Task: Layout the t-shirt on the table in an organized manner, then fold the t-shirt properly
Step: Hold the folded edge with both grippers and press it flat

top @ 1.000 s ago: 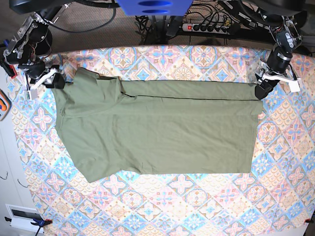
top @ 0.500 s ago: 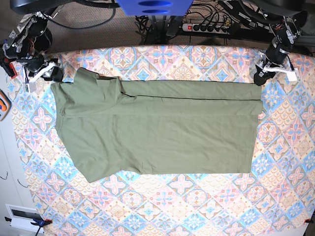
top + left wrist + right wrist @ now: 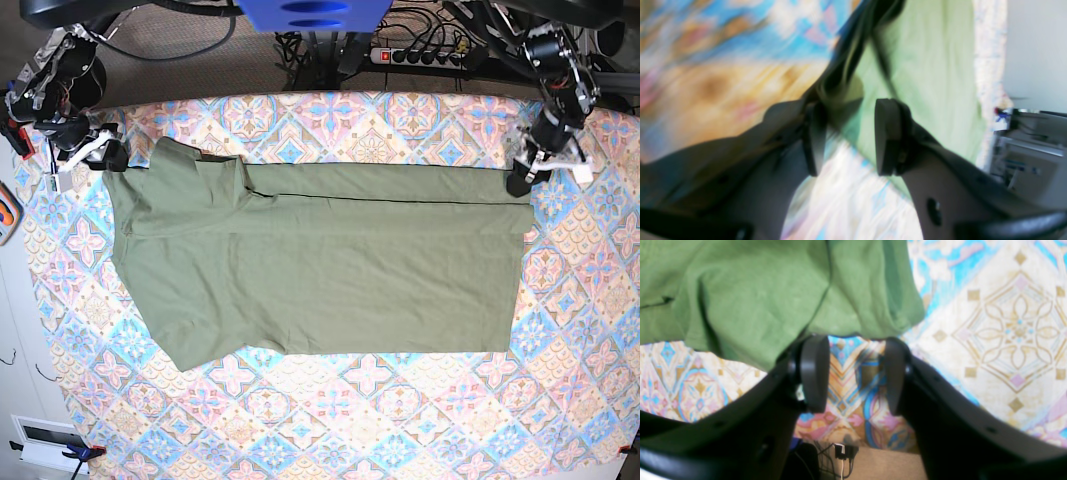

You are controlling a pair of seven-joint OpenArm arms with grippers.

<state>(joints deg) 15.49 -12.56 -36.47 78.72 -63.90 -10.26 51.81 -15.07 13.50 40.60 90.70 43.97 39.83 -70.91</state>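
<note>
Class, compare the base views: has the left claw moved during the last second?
Yes. The left claw has come down toward the t-shirt corner and is part open.

No lettering, label, brand or number reads clearly in any view here; everything small enough to carry print is too blurred.

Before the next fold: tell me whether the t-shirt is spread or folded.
Partly folded: the t-shirt lies flat, its far edge doubled over along a straight crease, on the table.
</note>
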